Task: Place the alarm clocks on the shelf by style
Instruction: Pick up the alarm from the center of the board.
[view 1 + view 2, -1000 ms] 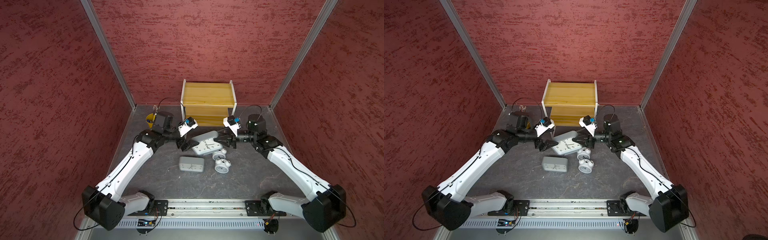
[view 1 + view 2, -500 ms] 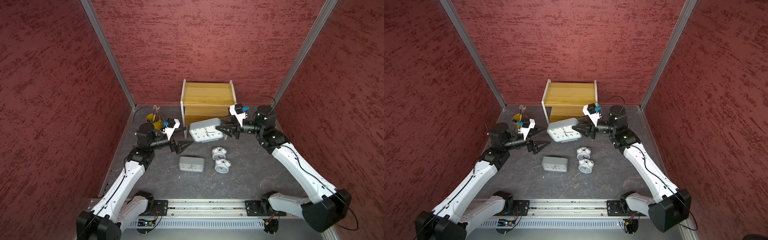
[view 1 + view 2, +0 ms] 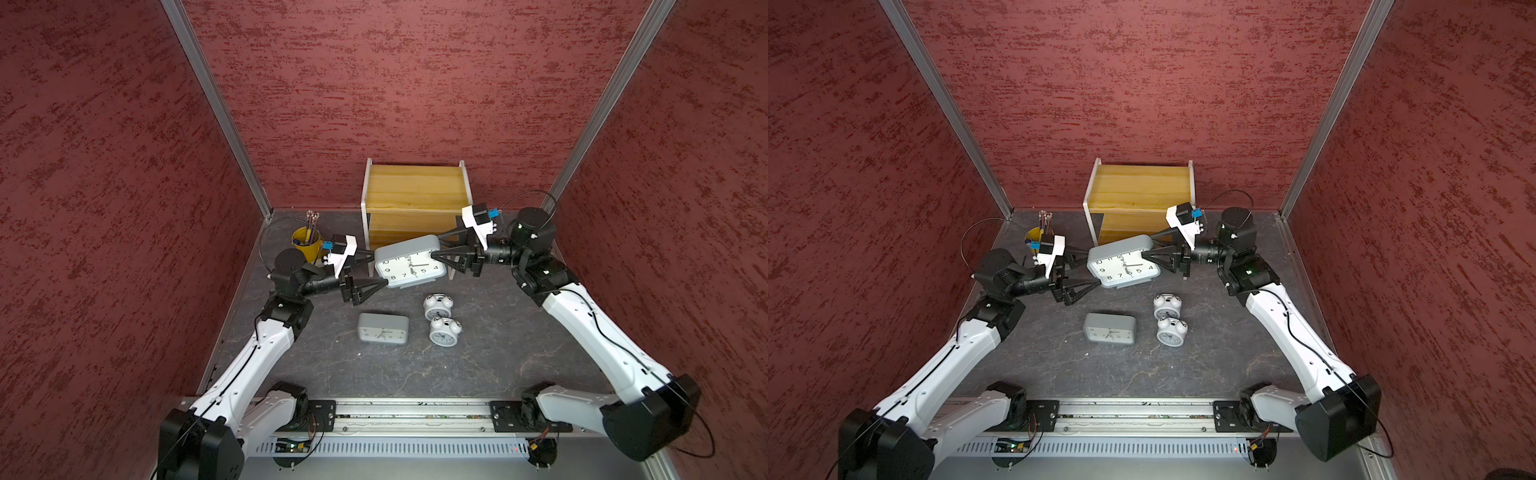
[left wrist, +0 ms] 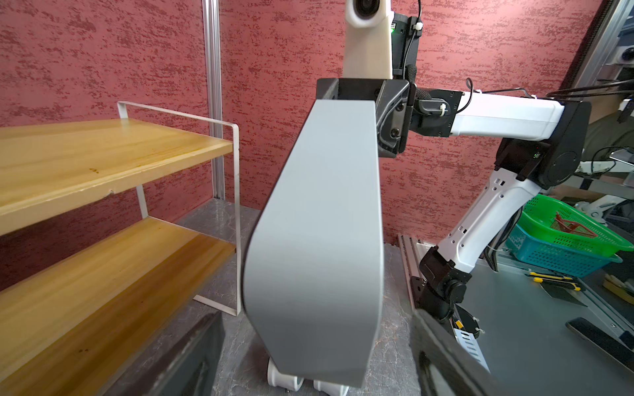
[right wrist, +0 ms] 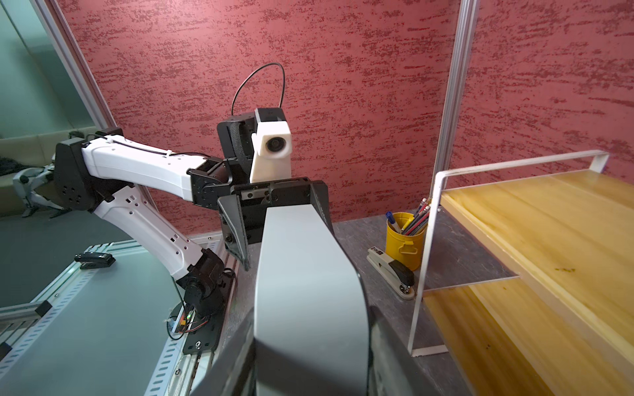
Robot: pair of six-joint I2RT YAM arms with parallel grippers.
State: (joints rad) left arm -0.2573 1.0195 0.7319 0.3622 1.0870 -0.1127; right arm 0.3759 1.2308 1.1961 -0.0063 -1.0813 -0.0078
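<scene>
Only top views show grey clock (image 3: pixel 409 268) dial, right claw (image 3: pixel 435 245) pinching it; right wrist view: left claw (image 5: pixel 287 245) spread astride.

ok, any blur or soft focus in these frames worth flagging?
Both top views: sharp, evenly lit, numerals readable on the large grey clock. Left wrist view: near boards of the shelf smeared, left gripper's fingers soft. Right wrist view: lower shelf board blurred, yellow pen cup crisp.

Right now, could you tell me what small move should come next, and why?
Probably close the left gripper on the raised grey alarm clock: its jaws straddle the free end with gaps, while the right gripper alone holds it near the shelf.
</scene>
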